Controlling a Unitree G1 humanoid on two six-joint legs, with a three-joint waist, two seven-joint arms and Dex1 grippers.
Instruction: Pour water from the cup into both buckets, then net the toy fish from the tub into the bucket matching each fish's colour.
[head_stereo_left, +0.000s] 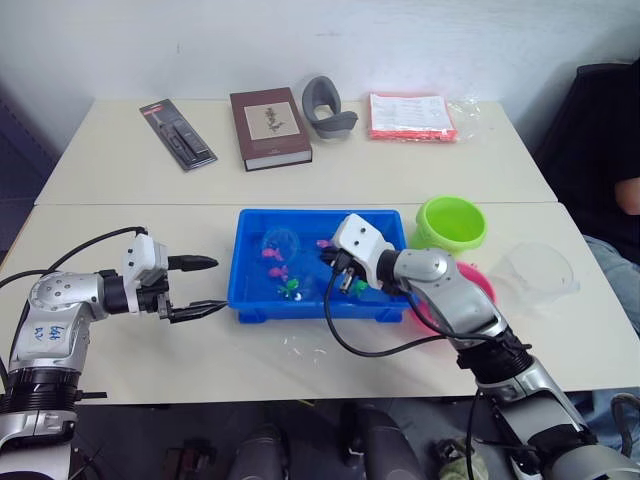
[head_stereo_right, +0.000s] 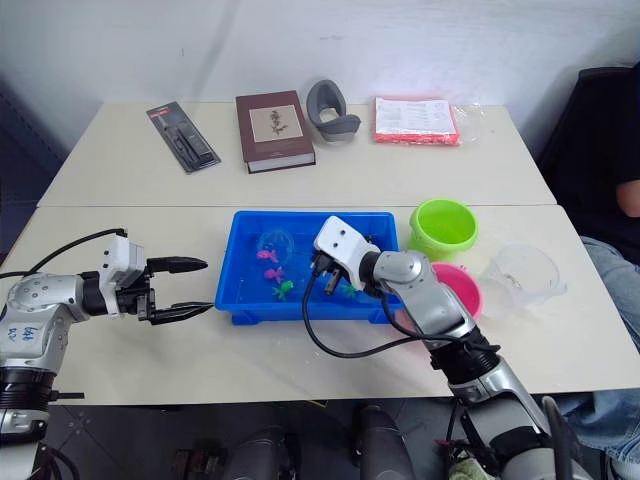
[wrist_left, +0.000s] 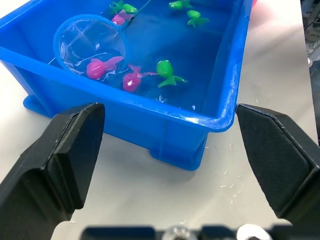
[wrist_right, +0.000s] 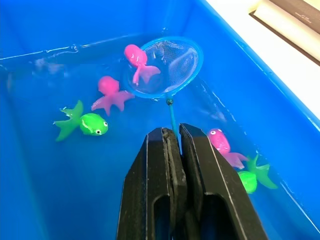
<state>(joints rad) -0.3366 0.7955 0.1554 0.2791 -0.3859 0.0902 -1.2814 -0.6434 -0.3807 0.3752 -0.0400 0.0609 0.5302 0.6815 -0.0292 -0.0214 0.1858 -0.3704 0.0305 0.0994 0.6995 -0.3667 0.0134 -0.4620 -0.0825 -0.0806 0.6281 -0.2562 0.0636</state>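
The right claw (wrist_right: 172, 150) is clamped on the thin handle of the net (wrist_right: 167, 67), whose blue hoop lies in the water of the blue tub (head_stereo_left: 262, 305) with 1 pink fish (wrist_right: 137, 62) across its rim and another pink fish (wrist_right: 111, 94) just beside it. To net well, the robot should probably slide the hoop under the pink fish, lift level so it cannot slip over the rim, then carry it to the pink bucket (head_stereo_right: 462, 290), which sits just beside the tub on the robot's right, near the lime green bucket (head_stereo_left: 451, 222) and the clear cup (head_stereo_left: 540, 272). The left claw (head_stereo_left: 190, 288) hovers over the surface just outside the tub's left wall, fingers wide apart and empty.

The right wrist view shows the handle between the closed fingers and a green fish (wrist_right: 85, 125) off to the side; the head views hide that grip behind the wrist. The left wrist view shows the mesh (wrist_left: 90, 47) from the opposite side, with the pink fish (wrist_left: 100, 66) partly inside the hoop
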